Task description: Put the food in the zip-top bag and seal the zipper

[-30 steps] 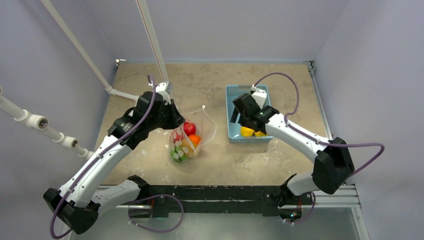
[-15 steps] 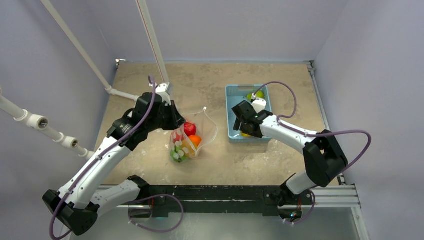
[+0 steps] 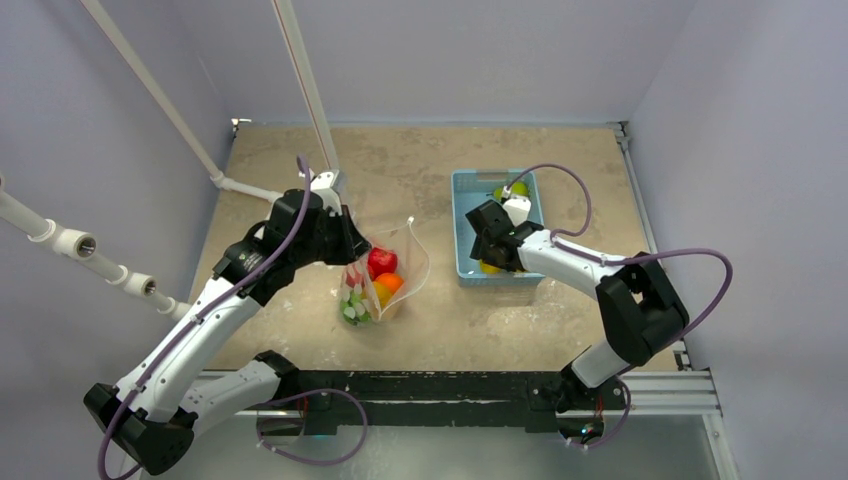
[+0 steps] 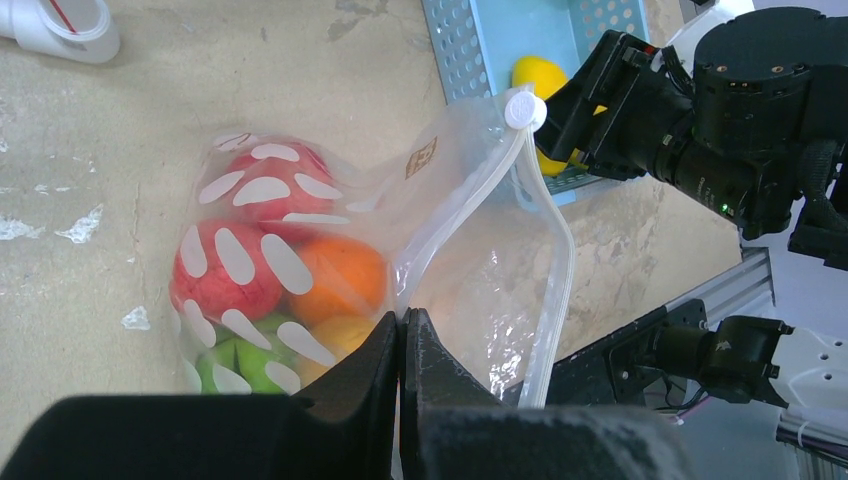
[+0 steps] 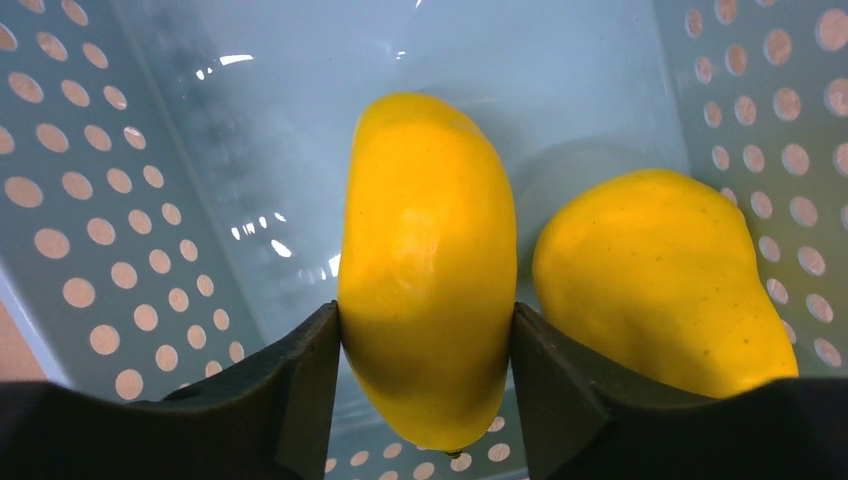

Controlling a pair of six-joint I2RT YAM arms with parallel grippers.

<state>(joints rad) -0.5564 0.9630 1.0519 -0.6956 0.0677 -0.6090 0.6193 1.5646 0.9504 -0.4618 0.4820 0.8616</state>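
first, at left: left gripper (image 4: 402, 325) pinched tight on the near mouth edge of the bag (image 4: 480, 290), directly on the zipper (image 4: 468, 198). bag resting on the table (image 3: 420, 160) near centre, between the arms, mouth open and facing right, white slider (image 4: 520, 108) at the far end of the strip, close to the basket. packed at the closed end: red fruit (image 4: 250, 225) on top, orange fruit (image 4: 340, 280) beside it, green fruit (image 4: 235, 365) below; something yellow under the orange, mostly hidden. next, right of the bag: blue basket (image 3: 463, 195) on the table. inside it: right gripper (image 5: 425, 345) clamped on a yellow fruit (image 5: 425, 240), one finger against each side. just beside that, second yellow fruit (image 5: 660, 280), loose on the basket floor. at the far end of the basket, seen from above: far green fruit (image 3: 518, 188), only partly visible.
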